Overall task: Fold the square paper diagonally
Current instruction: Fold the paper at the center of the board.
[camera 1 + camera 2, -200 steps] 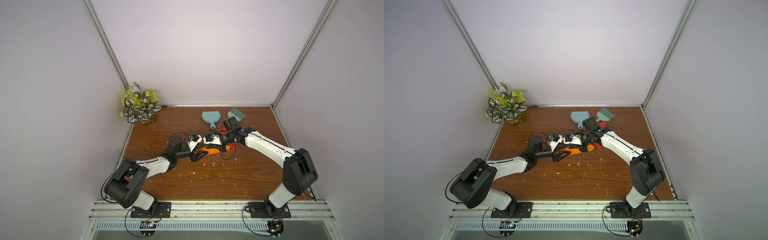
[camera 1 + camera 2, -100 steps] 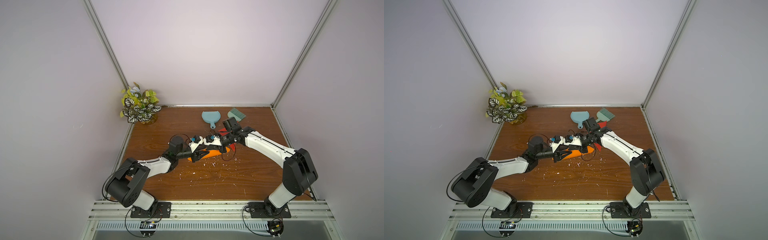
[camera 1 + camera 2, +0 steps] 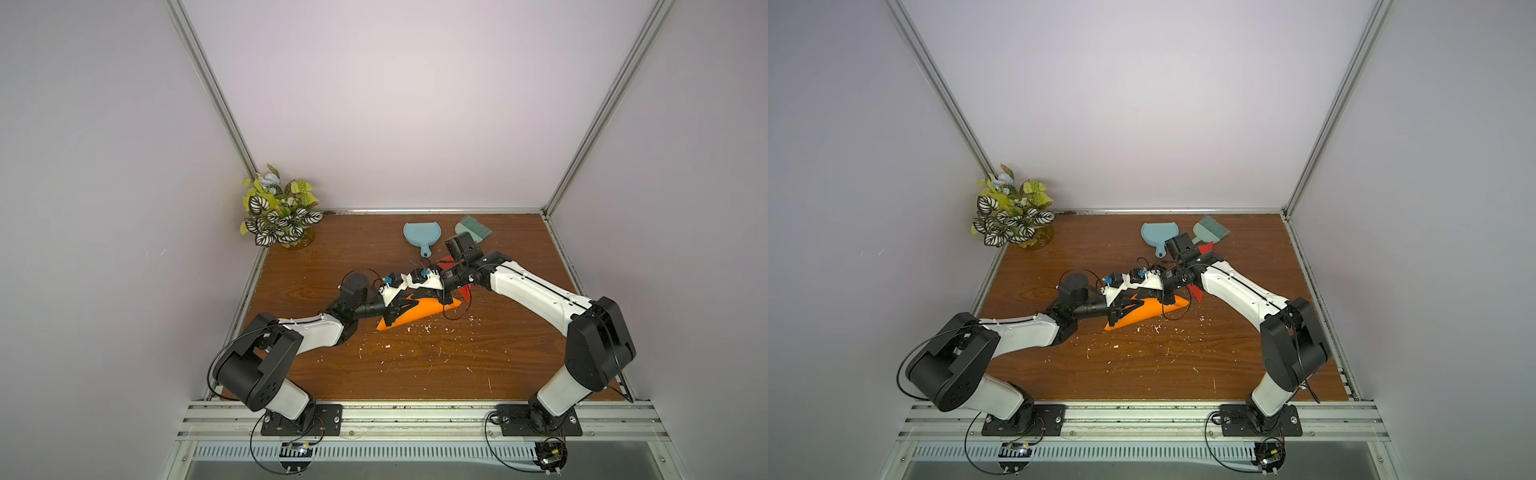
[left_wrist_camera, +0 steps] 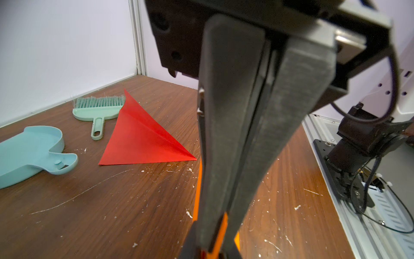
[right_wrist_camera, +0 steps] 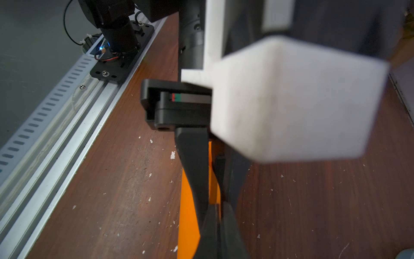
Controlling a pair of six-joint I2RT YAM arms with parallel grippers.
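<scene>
Since the orange square paper already lies doubled over in the middle of the brown wooden desk, the coming move turns on where its soft bend lies from the fingers. It lies on the near side, toward the arm bases. In both top views the long axis of that bend runs from near-left to far-right, and the edge bulges rather than lying flat, so I judge it not yet creased. The sheet's corners sit on the far side, where the two arms meet tip to tip above it. Neither arm is clearly nearer, though the left one looks better placed for the near-left end of the bend and the right one for the far-right end.

The right fingers are pressed together, and a strip of orange shows between them low down, so I judge that they pinch the paper. The left fingers stand one on each side of the orange sheet with little gap. Whether they clamp it I cannot tell.

Counted, there are two sheets of paper: the orange one and a red folded paper triangle, one flap raised, just beside the right arm. There is one pale blue plastic dustpan, one green hand brush and one potted plant with striped leaves in the far-left corner. Small white scraps are strewn about, too many to count.
</scene>
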